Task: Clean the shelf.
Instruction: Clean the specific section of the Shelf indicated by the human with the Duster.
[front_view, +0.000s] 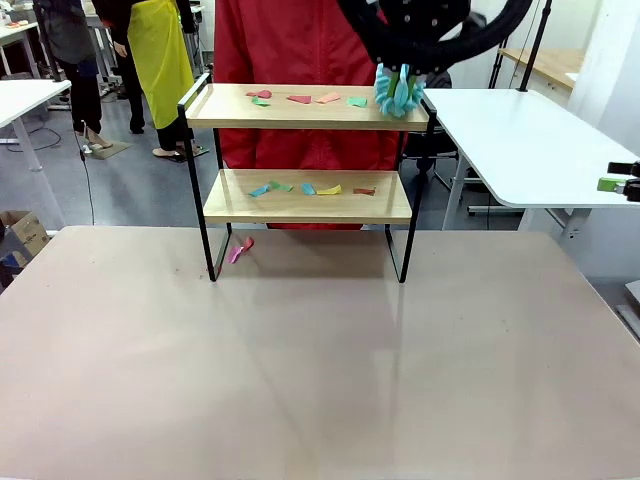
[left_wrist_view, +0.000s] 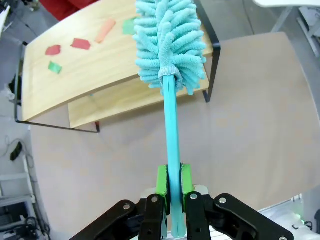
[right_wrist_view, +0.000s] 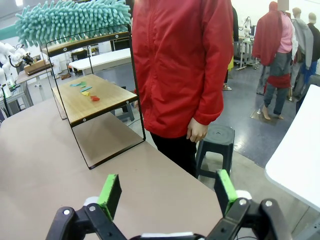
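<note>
The shelf stands at the far middle of the table, two wooden boards in a black frame. Coloured paper scraps lie on its top board and more scraps on the lower one. My left gripper is shut on the teal handle of a fluffy teal duster. The duster head rests over the right end of the top board. My right gripper is open and holds nothing, off to the table's right side, away from the shelf.
A person in a red jacket stands right behind the shelf, with a black stool beside them. One pink scrap lies on the table by the shelf's left leg. A white table stands at the back right.
</note>
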